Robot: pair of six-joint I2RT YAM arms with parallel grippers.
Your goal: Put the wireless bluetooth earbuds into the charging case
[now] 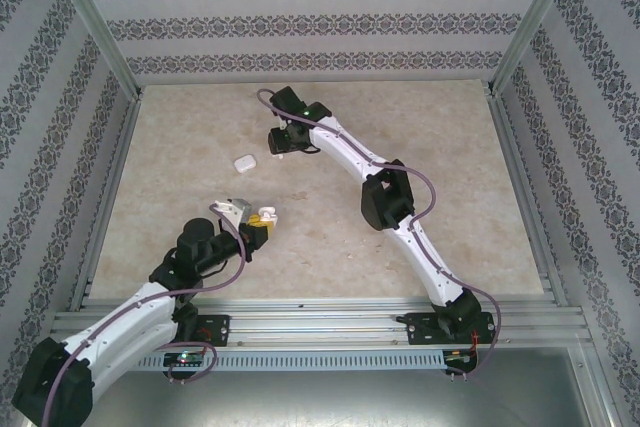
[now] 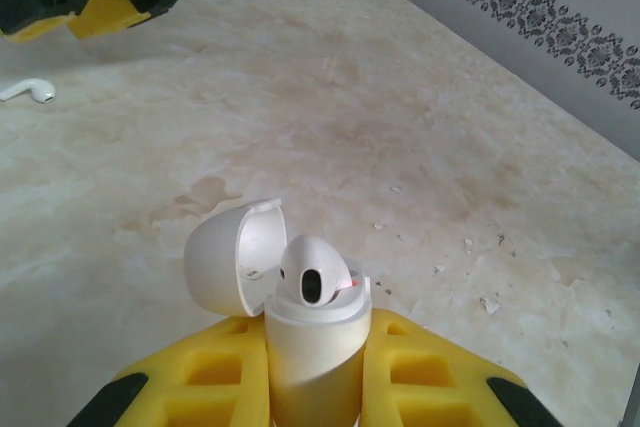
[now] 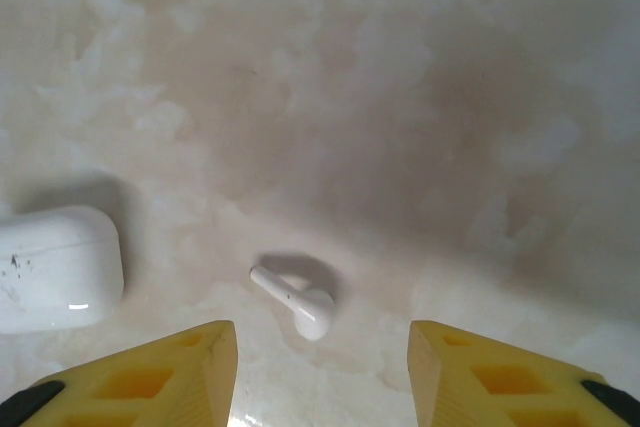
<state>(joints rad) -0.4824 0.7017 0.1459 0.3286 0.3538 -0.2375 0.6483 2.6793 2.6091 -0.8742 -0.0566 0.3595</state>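
One earbud [image 2: 312,272] sat in the open case [image 2: 300,357], which the left gripper [image 2: 315,387] clamped. The right gripper [image 3: 322,367] hung, jaws apart, over a loose earbud [image 3: 295,299] on the table [image 3: 450,97] (beside a closed case [image 3: 55,267]), not yet fetched.

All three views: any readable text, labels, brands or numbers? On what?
No readable text.
Closed case: dark specks near its left edge, too small to read as print.
Open case, held in the left tool: small mark inside the lid, blurred.
Wallpaper: ornament pattern, no letters.
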